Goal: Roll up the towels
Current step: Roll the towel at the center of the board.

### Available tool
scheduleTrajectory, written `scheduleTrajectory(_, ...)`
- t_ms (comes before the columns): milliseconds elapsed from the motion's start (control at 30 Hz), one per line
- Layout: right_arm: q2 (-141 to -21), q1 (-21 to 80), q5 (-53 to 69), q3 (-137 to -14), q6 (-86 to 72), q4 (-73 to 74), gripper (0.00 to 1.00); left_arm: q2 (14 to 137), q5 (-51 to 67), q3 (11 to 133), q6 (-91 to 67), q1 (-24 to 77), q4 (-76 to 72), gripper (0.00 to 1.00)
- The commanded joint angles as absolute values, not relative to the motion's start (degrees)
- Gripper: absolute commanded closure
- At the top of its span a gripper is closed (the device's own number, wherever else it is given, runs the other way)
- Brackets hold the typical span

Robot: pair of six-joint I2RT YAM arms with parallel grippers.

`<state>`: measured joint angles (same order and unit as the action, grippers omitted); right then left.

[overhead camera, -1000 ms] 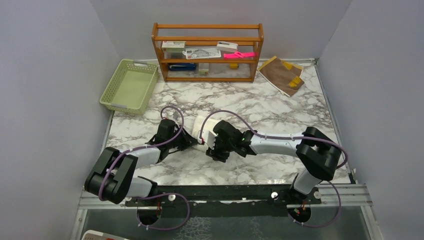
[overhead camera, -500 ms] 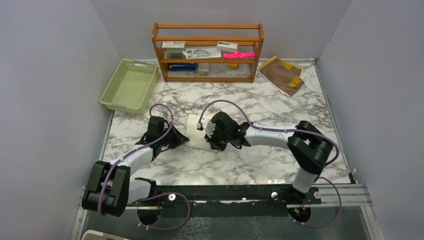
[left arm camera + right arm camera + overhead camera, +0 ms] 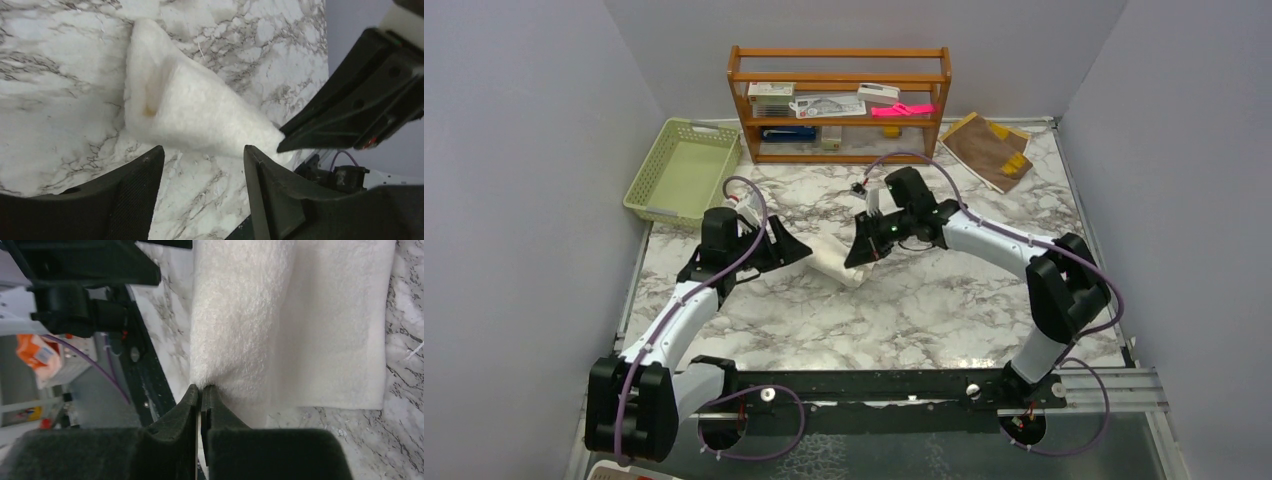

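Pinching a fold of the cream towel, the right claw has its jaws fully closed. From overhead both claws cover the towel's ends. The left claw stands open just beside it, gripping nothing. Loosely rolled in the middle of the bench, the towel runs left to right, tapering toward the right claw. The brown towel lies in the far right corner.

Table, basket, rack, brown towel, cream towel

Fuzzy cloth cream towel, smooth marble-look table, wooden shelf, perhaps plastic basket
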<state>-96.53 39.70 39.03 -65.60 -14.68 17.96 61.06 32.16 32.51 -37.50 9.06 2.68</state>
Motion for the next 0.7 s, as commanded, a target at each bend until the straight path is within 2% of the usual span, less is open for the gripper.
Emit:
scheduleTrajectory(0,-101.97,34.97,56.37,-68.63,-25.0,18.66,0.99,59.66,40.85,30.11,-38.01,8.7,1.35,0.32)
scheduleTrajectory(33,-103.07,34.37,58.59,-68.45,-26.44,17.38,0.99,59.75,41.46,29.64,-38.89,8.7,0.81,0.25)
scheduleTrajectory(167,-106.27,33.92,58.99,-68.28,-28.67,14.93,0.99,60.41,41.82,26.44,-42.43,8.7,-3.58,0.14)
scheduleTrajectory(400,-110.93,33.63,60.55,-66.89,-32.68,6.78,0.99,64.25,38.83,22.87,-47.26,8.79,-10.18,0.13)
scheduleTrajectory(667,-115.65,31.26,64.78,-61.53,-45.14,-10.82,0.99,71.2,36.01,23.71,-49.03,9.76,-15.54,0.13)
